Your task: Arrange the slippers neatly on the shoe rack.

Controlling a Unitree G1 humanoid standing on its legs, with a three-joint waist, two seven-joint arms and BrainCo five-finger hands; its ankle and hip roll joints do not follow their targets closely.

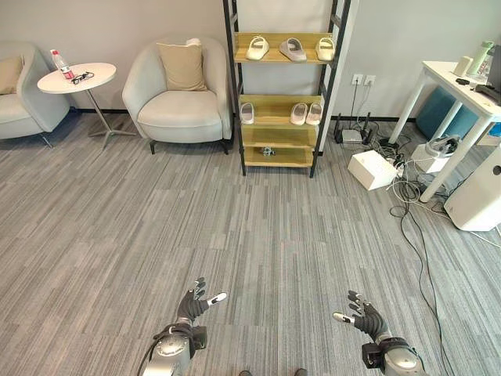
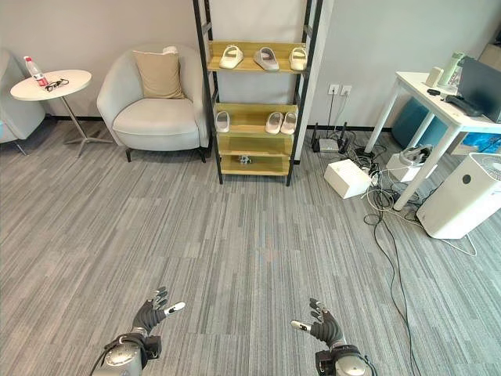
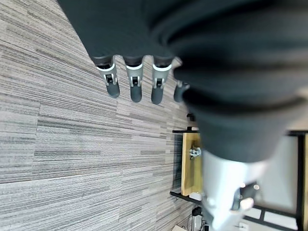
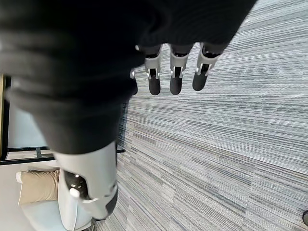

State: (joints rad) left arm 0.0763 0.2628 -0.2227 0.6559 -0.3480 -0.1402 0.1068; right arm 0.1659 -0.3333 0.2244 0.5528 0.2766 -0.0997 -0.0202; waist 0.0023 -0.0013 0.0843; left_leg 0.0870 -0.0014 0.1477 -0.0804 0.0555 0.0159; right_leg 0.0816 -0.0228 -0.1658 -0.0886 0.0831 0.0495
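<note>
A black-framed shoe rack (image 1: 283,98) with wooden shelves stands against the far wall. Its top shelf holds three pale slippers (image 1: 293,49); the middle shelf holds one slipper at the left (image 1: 247,113) and a pair at the right (image 1: 306,114). A small dark object (image 1: 268,150) lies on the bottom shelf. My left hand (image 1: 192,304) and right hand (image 1: 365,316) hover high over the carpet, far in front of the rack. Both are open with straight fingers (image 3: 136,84) (image 4: 175,79) and hold nothing.
A light armchair with a beige cushion (image 1: 180,98) stands left of the rack, beside a round side table (image 1: 77,78) with a bottle. Right of the rack lie a white box (image 1: 372,170), tangled cables (image 1: 407,192), a white desk (image 1: 462,90) and a white appliance (image 1: 479,196).
</note>
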